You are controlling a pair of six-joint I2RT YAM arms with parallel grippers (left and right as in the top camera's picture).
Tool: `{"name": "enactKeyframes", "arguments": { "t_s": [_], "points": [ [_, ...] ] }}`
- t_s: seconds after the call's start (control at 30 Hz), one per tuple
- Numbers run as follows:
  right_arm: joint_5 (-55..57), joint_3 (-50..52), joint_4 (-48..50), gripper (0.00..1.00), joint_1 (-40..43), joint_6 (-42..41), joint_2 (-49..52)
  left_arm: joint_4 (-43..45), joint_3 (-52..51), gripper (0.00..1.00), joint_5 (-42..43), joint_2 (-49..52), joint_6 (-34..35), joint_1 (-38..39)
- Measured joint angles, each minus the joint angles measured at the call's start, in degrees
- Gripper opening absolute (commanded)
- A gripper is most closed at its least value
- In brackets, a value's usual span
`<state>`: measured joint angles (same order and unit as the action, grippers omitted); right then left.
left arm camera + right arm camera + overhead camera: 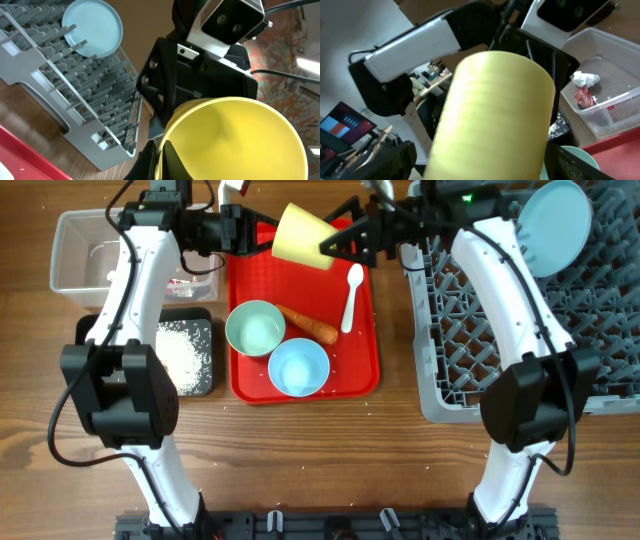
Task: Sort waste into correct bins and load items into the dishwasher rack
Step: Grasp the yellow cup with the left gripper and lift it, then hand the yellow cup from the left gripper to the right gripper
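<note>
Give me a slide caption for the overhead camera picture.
Left claw and right claw meet at the yellow cup above the red tray with green bowl, blue bowl, carrot, spoon; plate in rack.

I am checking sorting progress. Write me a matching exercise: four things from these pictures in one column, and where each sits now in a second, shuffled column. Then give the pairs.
Things
1. light blue plate
2. orange carrot
3. white rice
4. crumpled white tissue

Places
A. in the clear tub
B. on the red tray
C. in the dishwasher rack
D. in the black tray

Pairs: 1-C, 2-B, 3-D, 4-A
</note>
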<state>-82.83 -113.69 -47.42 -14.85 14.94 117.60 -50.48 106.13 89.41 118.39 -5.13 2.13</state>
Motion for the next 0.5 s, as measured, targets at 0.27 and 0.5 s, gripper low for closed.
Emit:
{"name": "enactKeyframes", "arguments": {
  "t_s": [0.27, 0.5],
  "points": [
    [4.17, 0.0, 0.31, 0.64, -2.19, -0.09, 0.5, 0.02, 0.0, 0.04, -0.02, -0.24, -0.13, -0.09],
    [5.22, 0.0, 3.65, 0.57, -2.19, -2.32, 0.5, 0.24, 0.02, 0.04, -0.02, -0.24, -0.15, -0.44]
  ]
}}
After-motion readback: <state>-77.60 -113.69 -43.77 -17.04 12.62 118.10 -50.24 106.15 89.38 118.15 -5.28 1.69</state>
